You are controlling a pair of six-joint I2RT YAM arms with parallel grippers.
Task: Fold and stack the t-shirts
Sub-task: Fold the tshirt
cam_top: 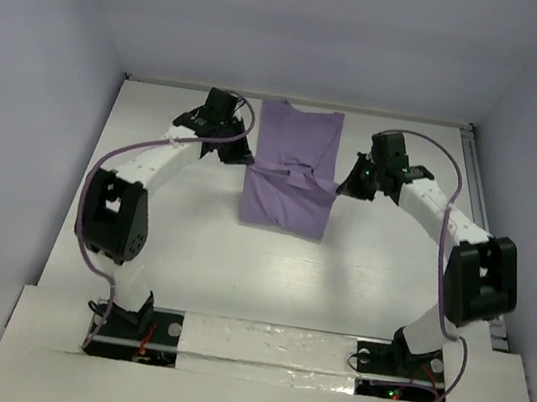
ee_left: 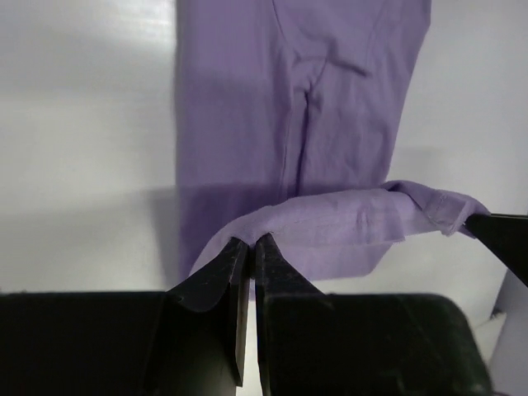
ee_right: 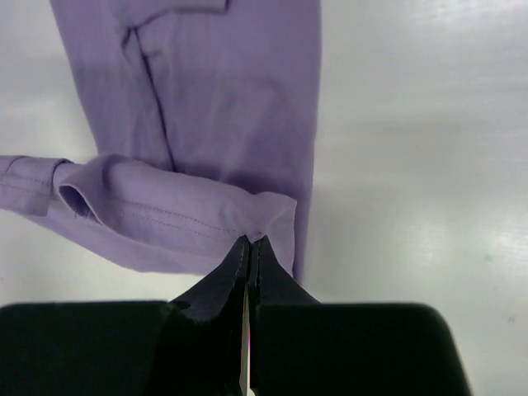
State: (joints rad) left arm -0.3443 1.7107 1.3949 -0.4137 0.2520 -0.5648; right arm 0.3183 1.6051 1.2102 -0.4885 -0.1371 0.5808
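One lavender t-shirt [cam_top: 293, 169] lies lengthwise on the white table [cam_top: 172, 237], folded narrow, with one end lifted. My left gripper [cam_top: 246, 157] is shut on the shirt's left lifted corner; in the left wrist view the gripper [ee_left: 252, 241] pinches a raised fold of the shirt [ee_left: 305, 91]. My right gripper [cam_top: 342, 184] is shut on the right lifted corner; in the right wrist view the gripper [ee_right: 249, 241] pinches the hemmed edge of the shirt [ee_right: 231, 91]. The held edge hangs between the two grippers above the flat part. The right fingertip [ee_left: 503, 235] shows at the left wrist view's right edge.
White walls enclose the table at the back and sides. Bare table [cam_top: 378, 278] lies in front of the shirt, with a white ledge [cam_top: 267, 347] at the arm bases. A rail [cam_top: 474, 181] runs along the right edge.
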